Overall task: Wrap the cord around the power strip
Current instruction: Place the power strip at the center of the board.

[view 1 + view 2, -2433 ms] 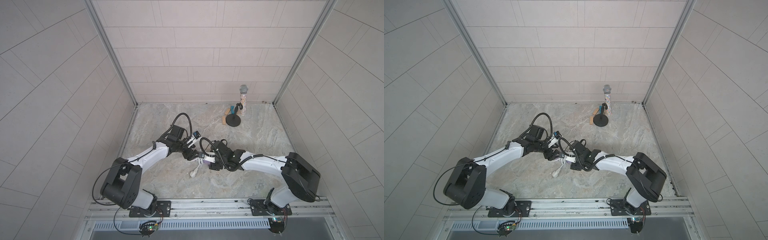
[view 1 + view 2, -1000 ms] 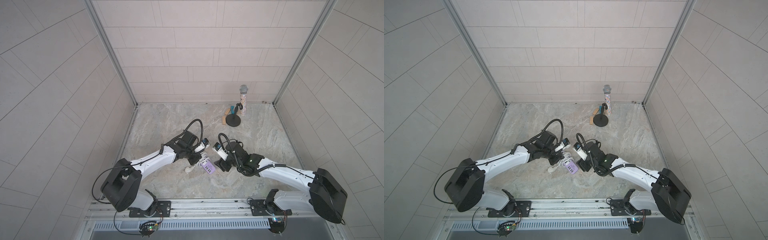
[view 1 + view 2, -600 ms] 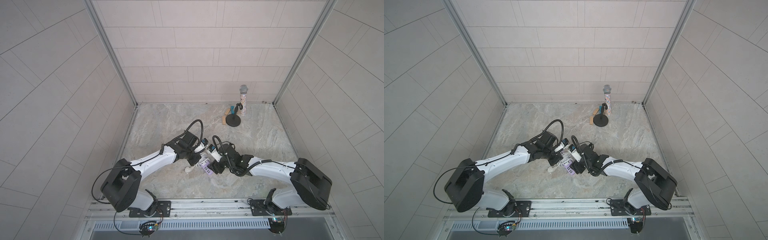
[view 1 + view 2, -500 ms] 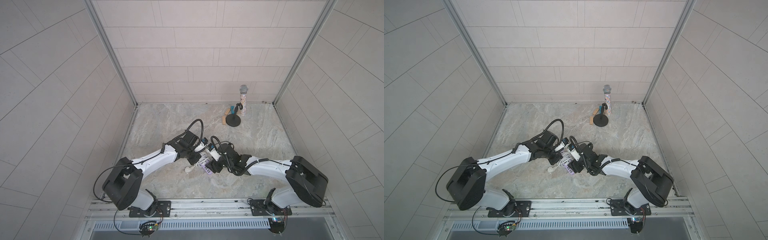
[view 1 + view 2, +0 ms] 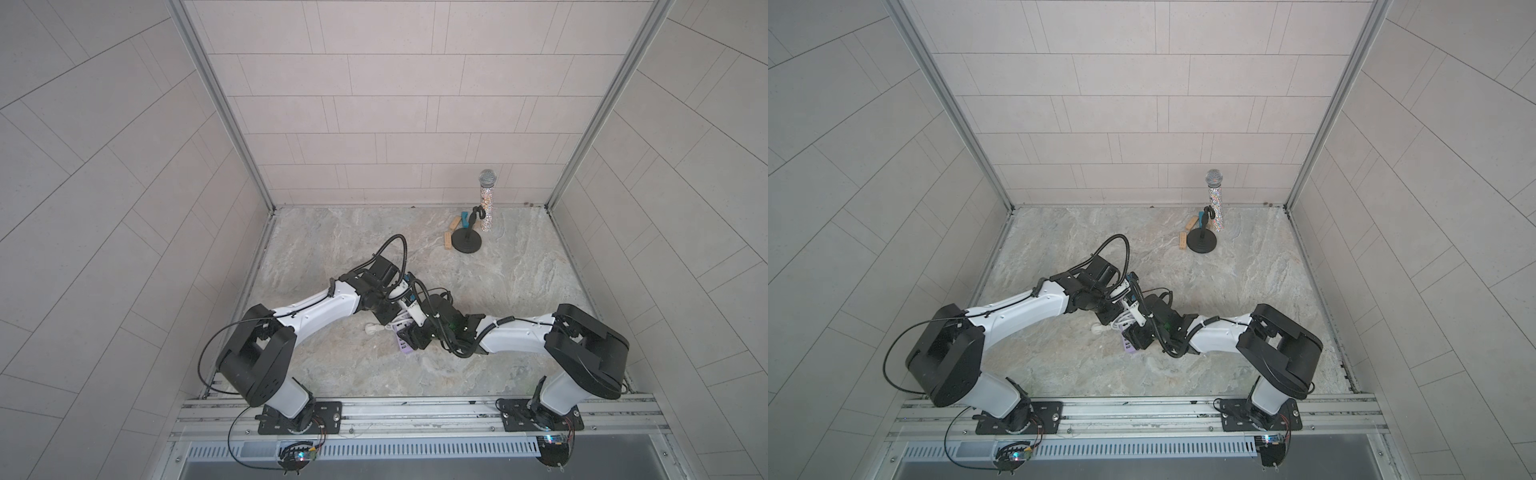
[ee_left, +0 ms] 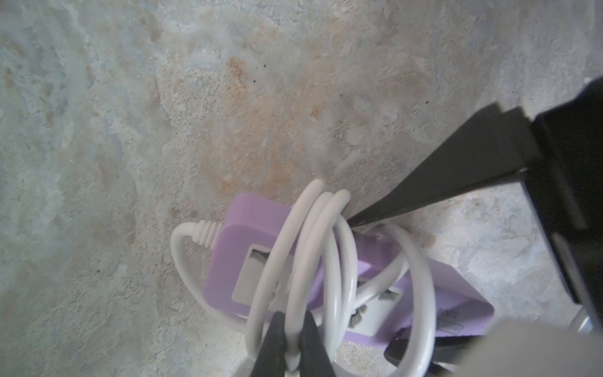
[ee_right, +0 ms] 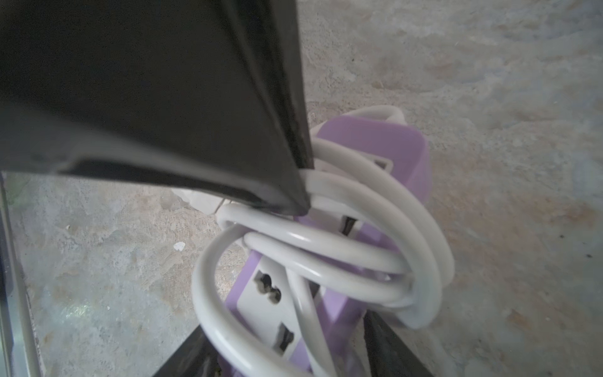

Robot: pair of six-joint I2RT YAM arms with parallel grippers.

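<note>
My left gripper (image 6: 289, 342) is pinched tight on a loop of the cord (image 6: 329, 261), which coils around the power strip (image 5: 405, 345). The strip lies toward 6 o'clock of the table's (image 5: 332, 249) middle. A second ago my right gripper (image 7: 284, 323) stood clear at its 3 o'clock. Now it straddles the strip; whether it clamps, I cannot tell.

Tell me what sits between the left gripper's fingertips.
One strand of the cord, pinched in the shut left gripper; the left wrist view shows it. That strand belongs to the loops wound around the power strip.
</note>
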